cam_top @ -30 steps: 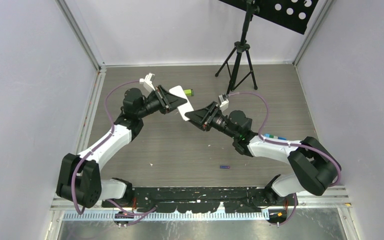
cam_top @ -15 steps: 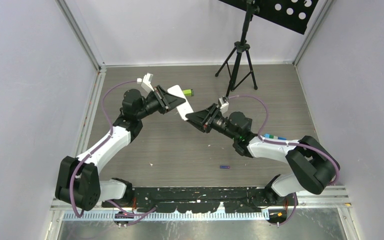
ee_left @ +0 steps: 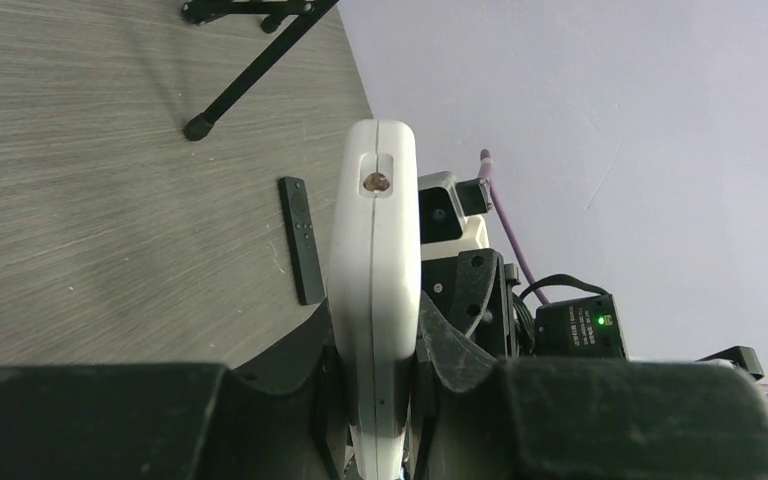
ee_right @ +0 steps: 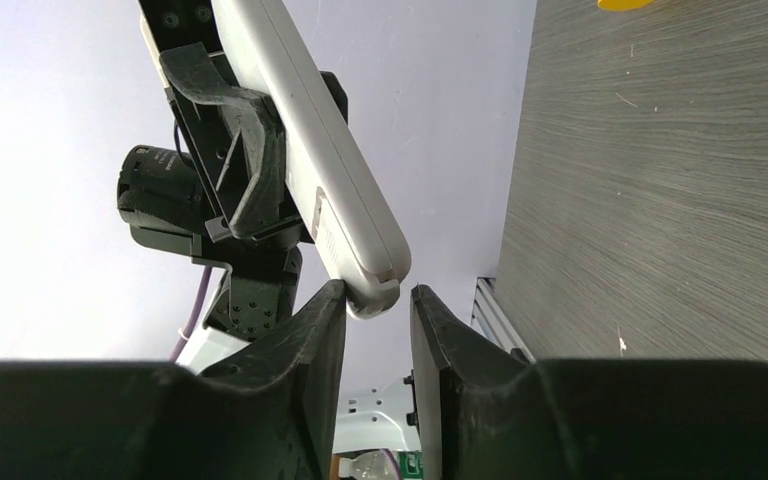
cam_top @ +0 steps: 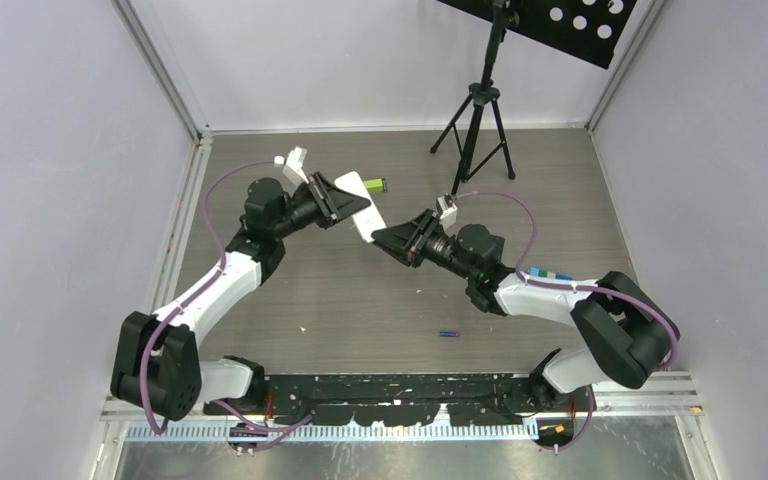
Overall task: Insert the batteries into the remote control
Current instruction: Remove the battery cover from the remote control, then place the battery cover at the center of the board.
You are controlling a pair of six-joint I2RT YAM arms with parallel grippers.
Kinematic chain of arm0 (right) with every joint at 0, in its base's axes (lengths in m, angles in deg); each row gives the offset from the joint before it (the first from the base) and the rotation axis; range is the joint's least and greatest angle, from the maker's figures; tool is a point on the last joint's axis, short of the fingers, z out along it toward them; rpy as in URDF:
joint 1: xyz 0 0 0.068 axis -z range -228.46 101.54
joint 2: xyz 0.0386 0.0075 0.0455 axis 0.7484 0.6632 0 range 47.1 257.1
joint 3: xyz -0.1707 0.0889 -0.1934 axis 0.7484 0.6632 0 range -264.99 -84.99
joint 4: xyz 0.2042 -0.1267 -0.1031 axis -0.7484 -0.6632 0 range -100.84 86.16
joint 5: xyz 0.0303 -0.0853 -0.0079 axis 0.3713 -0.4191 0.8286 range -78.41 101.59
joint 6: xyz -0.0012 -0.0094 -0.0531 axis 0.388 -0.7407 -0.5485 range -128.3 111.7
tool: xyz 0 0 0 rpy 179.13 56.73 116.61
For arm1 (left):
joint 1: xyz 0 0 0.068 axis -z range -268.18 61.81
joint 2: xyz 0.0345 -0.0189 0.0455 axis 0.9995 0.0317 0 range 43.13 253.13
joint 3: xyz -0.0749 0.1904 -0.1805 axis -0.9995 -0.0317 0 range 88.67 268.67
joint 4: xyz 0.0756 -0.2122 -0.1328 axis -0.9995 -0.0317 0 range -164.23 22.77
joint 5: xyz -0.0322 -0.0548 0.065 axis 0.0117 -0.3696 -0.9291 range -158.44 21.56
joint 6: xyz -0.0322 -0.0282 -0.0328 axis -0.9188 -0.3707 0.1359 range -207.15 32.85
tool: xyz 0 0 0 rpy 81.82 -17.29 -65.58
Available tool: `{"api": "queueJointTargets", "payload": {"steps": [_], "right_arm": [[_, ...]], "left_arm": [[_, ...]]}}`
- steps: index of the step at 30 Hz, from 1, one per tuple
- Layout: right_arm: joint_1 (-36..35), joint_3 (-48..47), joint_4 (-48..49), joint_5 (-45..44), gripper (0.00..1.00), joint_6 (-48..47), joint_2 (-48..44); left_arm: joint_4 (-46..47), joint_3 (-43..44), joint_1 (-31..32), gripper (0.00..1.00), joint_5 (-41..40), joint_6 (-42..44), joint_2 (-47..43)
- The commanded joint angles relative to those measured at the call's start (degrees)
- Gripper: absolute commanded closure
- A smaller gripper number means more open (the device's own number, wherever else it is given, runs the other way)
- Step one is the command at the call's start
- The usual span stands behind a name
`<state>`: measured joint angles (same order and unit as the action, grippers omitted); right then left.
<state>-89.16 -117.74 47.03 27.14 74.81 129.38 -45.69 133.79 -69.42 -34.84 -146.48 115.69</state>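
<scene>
My left gripper (cam_top: 348, 205) is shut on the white remote control (cam_top: 358, 186) and holds it above the table; in the left wrist view the remote (ee_left: 374, 230) stands edge-on between the jaws. My right gripper (cam_top: 382, 235) is open at the remote's free end. In the right wrist view one finger (ee_right: 325, 310) touches that end (ee_right: 365, 270), and a gap remains at the other finger. A green battery (cam_top: 376, 185) lies on the table behind the remote. A blue-purple battery (cam_top: 449, 334) lies near the front.
A black tripod (cam_top: 476, 120) stands at the back right, and its leg (ee_left: 260, 70) shows in the left wrist view. A slim black bar (ee_left: 301, 240) lies on the table below the remote. A yellow thing (ee_right: 628, 3) is cut off at the frame's top edge.
The right gripper's jaws have narrowed around the remote's free end. The left arm shifted slightly and still holds the remote.
</scene>
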Motion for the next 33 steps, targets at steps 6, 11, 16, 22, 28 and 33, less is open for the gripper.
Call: {"api": "queueJointTargets", "payload": {"steps": [6,11,16,22,28,33], "right_arm": [[-0.07,-0.23,-0.83,-0.16,0.82,-0.32,0.71],[-0.07,-1.43,-4.83,0.97,0.96,-0.39,-0.47],[3.88,-1.64,-6.84,-0.17,1.0,-2.1,-0.88],[1.06,0.25,-9.76,-2.27,1.0,-5.26,-1.13],[3.56,2.43,-26.6,-7.67,1.0,-15.45,-2.92],[5.44,3.26,-38.04,-11.95,1.0,-21.46,-3.3]], "left_arm": [[1.26,1.42,-0.22,1.0,0.84,3.51,-0.29],[-8.39,2.95,-0.22,1.0,-3.39,14.93,-1.23],[-8.35,1.7,-0.13,1.0,-3.77,16.69,-0.05],[-9.45,-1.16,-0.13,1.0,-6.67,18.9,0.76],[-8.96,-2.91,-0.13,1.0,-5.84,20.69,-0.54],[-3.76,-4.51,-0.13,1.0,0.5,21.04,-1.25]]}}
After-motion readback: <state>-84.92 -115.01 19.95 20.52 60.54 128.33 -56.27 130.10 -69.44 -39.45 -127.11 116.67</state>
